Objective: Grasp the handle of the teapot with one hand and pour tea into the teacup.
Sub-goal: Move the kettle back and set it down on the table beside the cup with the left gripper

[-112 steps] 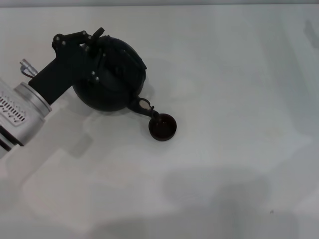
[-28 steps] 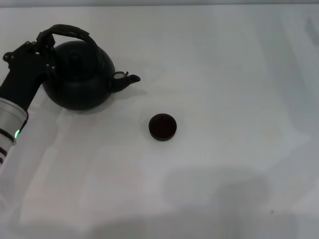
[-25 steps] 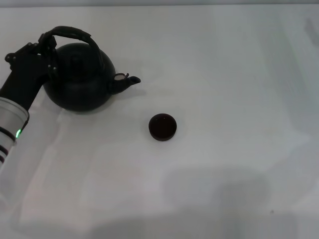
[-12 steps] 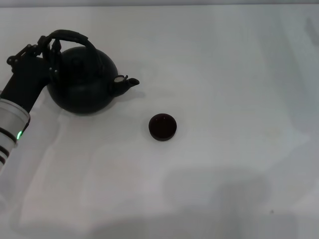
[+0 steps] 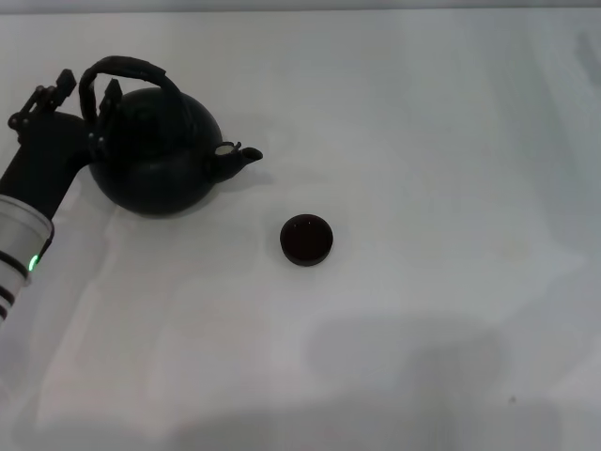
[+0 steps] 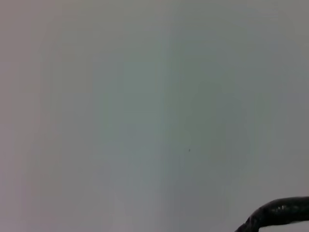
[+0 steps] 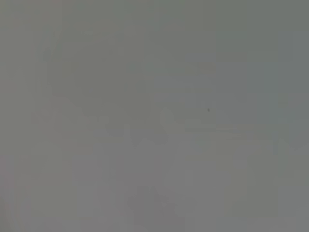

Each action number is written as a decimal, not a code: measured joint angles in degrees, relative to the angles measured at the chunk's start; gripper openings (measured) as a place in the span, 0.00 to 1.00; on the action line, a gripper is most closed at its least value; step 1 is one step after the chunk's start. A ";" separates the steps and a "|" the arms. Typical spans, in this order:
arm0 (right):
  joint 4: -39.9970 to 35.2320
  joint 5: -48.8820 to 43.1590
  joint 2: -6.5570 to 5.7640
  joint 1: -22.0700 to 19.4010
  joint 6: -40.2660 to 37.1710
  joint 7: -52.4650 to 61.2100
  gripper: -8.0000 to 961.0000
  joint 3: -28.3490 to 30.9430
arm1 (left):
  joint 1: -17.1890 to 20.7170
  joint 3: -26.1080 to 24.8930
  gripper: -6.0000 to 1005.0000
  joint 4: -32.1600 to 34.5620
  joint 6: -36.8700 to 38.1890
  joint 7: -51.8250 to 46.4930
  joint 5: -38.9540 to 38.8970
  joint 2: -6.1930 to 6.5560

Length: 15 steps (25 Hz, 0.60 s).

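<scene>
Left gripper (image 5: 83, 103) jaws partly open either side of the handle (image 5: 127, 69), not clamping. Teapot (image 5: 155, 155) upright on table (image 5: 423, 141), spout toward teacup (image 5: 306, 239), which sits well apart from it.

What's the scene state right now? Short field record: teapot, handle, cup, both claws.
teapot: upright on the table, far left, spout toward the cup
handle: arched over the lid, left claw's fingers either side of its left end
teacup: on the table right of and nearer than the teapot, apart from the spout
left claw: open at the handle
right claw: not in view
table: white, bare elsewhere
</scene>
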 joint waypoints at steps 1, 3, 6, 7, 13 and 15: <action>-0.01 0.01 -0.01 -0.06 0.00 0.00 0.88 0.00 | 0.32 0.00 0.46 0.06 0.65 -0.02 0.08 0.03; -0.02 0.01 -0.05 -0.12 0.01 0.00 0.88 0.00 | 0.91 -0.01 0.52 0.09 1.94 -0.04 0.03 0.05; -0.03 0.01 -0.09 -0.16 0.01 0.00 0.88 0.00 | 2.09 -0.42 0.62 0.15 3.44 -0.24 -0.67 0.01; -0.03 0.01 -0.10 -0.16 0.01 0.00 0.88 0.00 | 2.43 -0.47 0.66 0.20 3.71 -0.29 -1.13 -0.01; 0.23 0.01 -0.12 -0.37 0.64 0.00 0.88 0.00 | 5.01 -0.52 0.84 0.67 7.01 -0.51 -3.53 0.07; 0.41 0.00 -0.12 -0.50 1.05 -0.03 0.88 0.00 | 5.45 -0.53 0.84 0.68 7.88 -1.10 -4.64 0.12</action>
